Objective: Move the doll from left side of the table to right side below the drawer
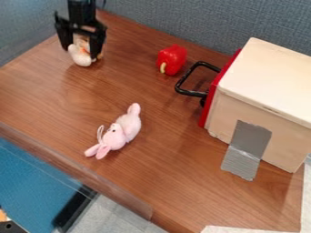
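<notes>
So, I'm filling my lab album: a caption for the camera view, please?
Black pincer at a small white toy, pink plush rabbit nearer us, red toy pepper by the drawer handle.

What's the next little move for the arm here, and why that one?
Probably secure a firm grip on the white toy before any travel: the gripper is right at it, near the table's upper-left corner, while the drawer it should end up below is over on the right.
</notes>
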You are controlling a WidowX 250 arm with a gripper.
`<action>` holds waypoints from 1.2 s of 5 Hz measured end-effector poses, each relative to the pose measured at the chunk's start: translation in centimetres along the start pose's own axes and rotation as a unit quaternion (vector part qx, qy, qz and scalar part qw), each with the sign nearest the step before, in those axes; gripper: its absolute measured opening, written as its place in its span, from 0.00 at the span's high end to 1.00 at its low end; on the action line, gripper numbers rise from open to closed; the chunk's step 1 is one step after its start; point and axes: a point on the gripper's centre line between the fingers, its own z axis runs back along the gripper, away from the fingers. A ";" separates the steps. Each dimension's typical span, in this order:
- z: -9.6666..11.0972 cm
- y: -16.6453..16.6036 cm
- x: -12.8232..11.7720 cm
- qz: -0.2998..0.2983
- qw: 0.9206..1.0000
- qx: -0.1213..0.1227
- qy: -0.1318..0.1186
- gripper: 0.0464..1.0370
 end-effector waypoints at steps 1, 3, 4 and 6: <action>-1.4 -1.2 -1.2 -0.013 1.000 -0.001 0.028 0.09; -1.4 -1.7 -1.8 -0.016 1.000 0.004 0.020 0.57; -1.0 -1.9 -1.9 -0.012 1.000 -0.003 0.017 0.68; 6.7 -6.0 -2.9 -0.029 0.998 -0.004 -0.049 0.72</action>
